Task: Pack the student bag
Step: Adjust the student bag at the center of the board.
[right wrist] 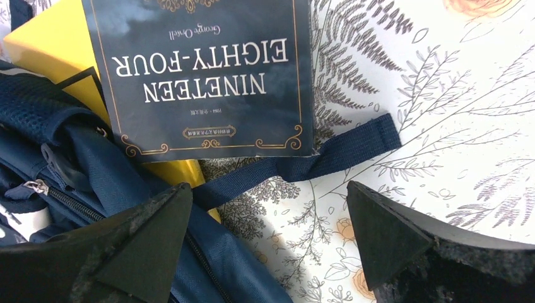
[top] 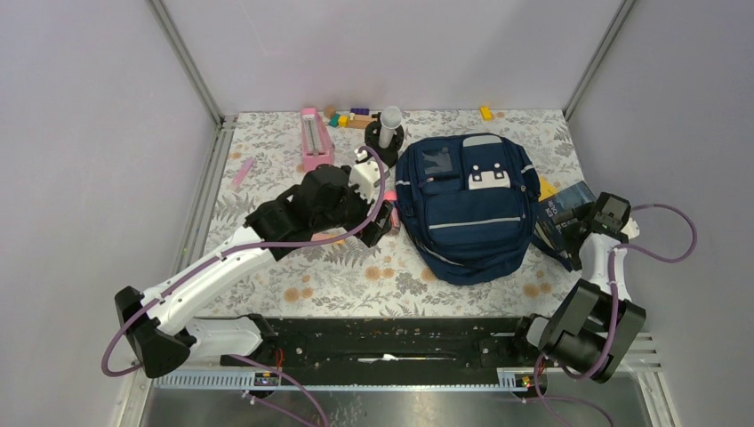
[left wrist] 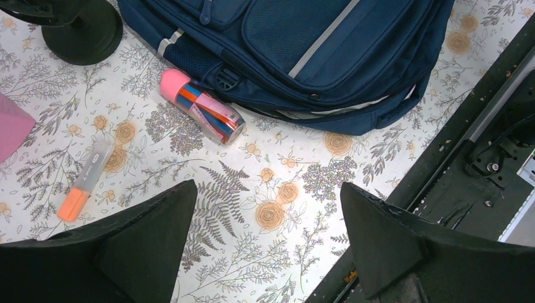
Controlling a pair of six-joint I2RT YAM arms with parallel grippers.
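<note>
Student bag [top: 467,209]: large navy woven-fabric backpack, rounded outline, white-grey front patches, thin light stripe across the pocket. It lies flat, front face up, right of centre on the matte table cover printed with ferns and roses [top: 356,276], between the two grippers.

Left gripper [left wrist: 266,202]: black wedge-shaped fingers spread wide apart, nothing between them, over bare cloth just beside the bag's lower left edge. Ahead of it, touching the bag's side, lies a clear plastic cylinder with a pink cap and coloured sticks inside [left wrist: 202,107]. An orange marker with a translucent cap [left wrist: 85,180] lies apart, to its left. A black round base [left wrist: 82,31] sits at the far corner.

Right gripper [right wrist: 268,189]: rough-surfaced fingers fully parted, empty. Beyond them lies a dark blue paperback titled "Nineteen Eighty-Four" [right wrist: 202,76], flat, overlapping a glossy yellow flat item [right wrist: 50,57] and a navy webbing strap [right wrist: 315,161].
</note>
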